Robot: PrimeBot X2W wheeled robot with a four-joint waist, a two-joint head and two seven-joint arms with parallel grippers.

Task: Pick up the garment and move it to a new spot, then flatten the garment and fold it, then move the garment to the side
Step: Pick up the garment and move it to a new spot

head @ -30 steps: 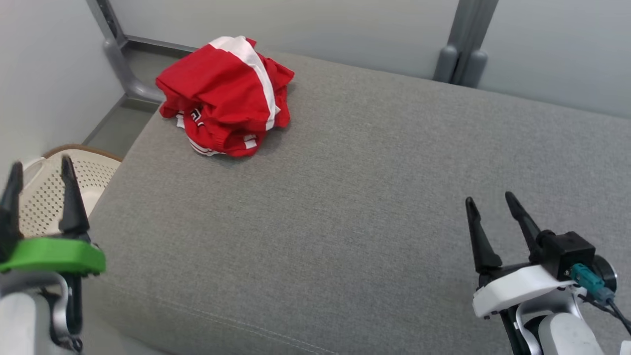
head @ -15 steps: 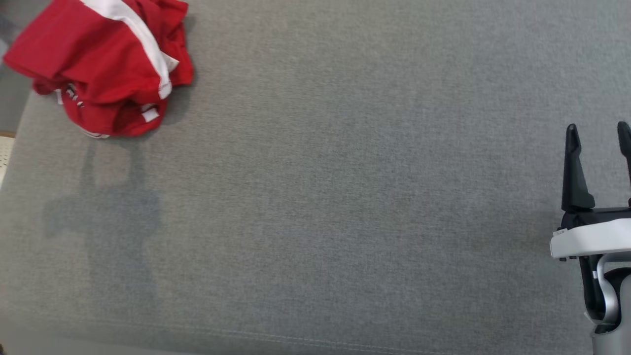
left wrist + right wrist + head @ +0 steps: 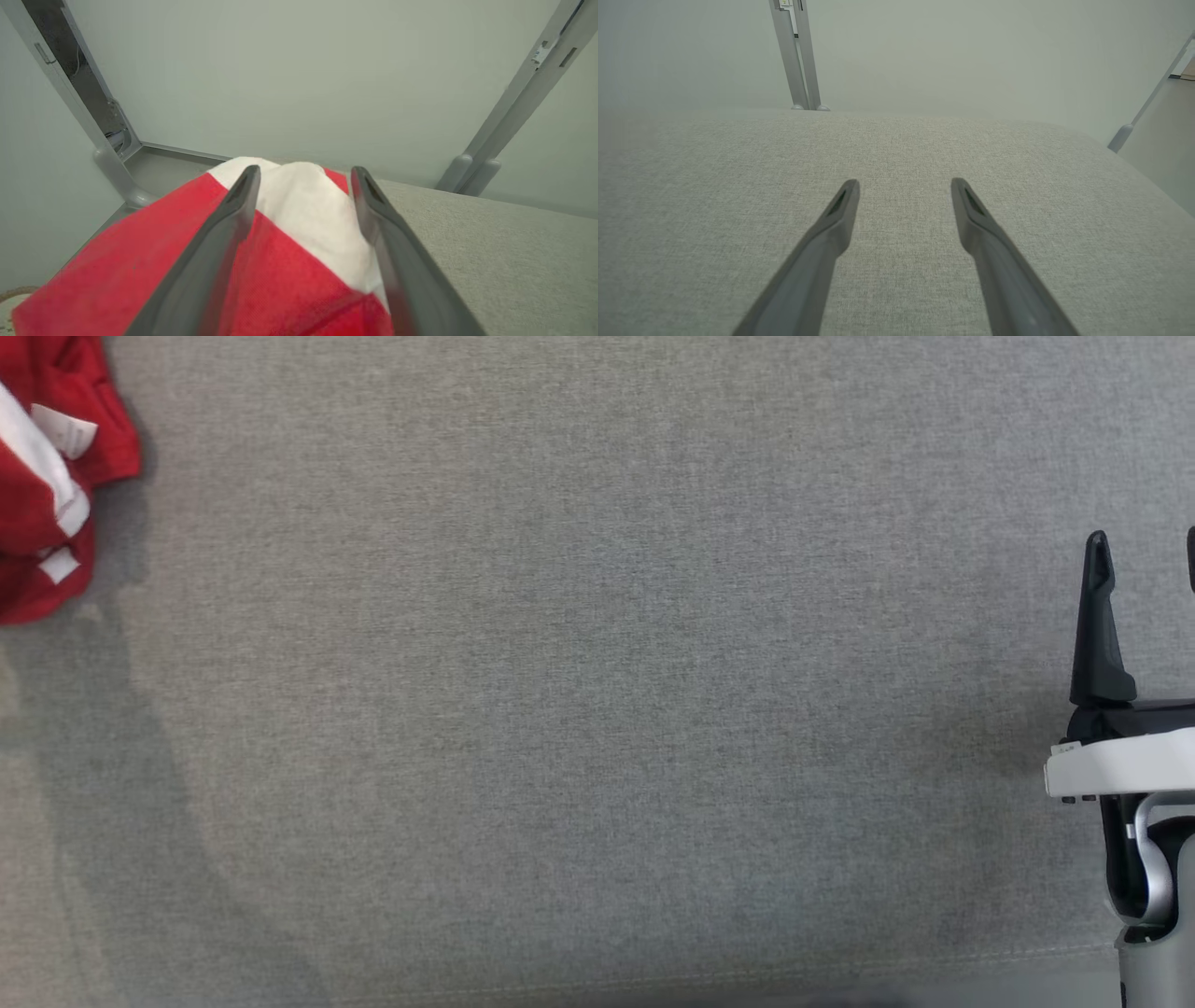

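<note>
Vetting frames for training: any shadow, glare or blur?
Head view: soft shadow on the couch lower left, below the garment; no glare. Left wrist view: garment soft, left pincer blurred near the bottom. Right wrist view: couch weave crisp, right pincer blurred low.

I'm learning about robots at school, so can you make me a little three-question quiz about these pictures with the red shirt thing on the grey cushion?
1. True or false: the right gripper is holding the garment.
2. What colours are on the garment? A: blue and yellow. B: red and white. C: green and black.
3. Which gripper has the garment right in front of its fingers?

Key
1. False. Its jaws are open, with bare grey fabric beyond them.
2. B.
3. The left gripper, with its jaws open too.
</note>
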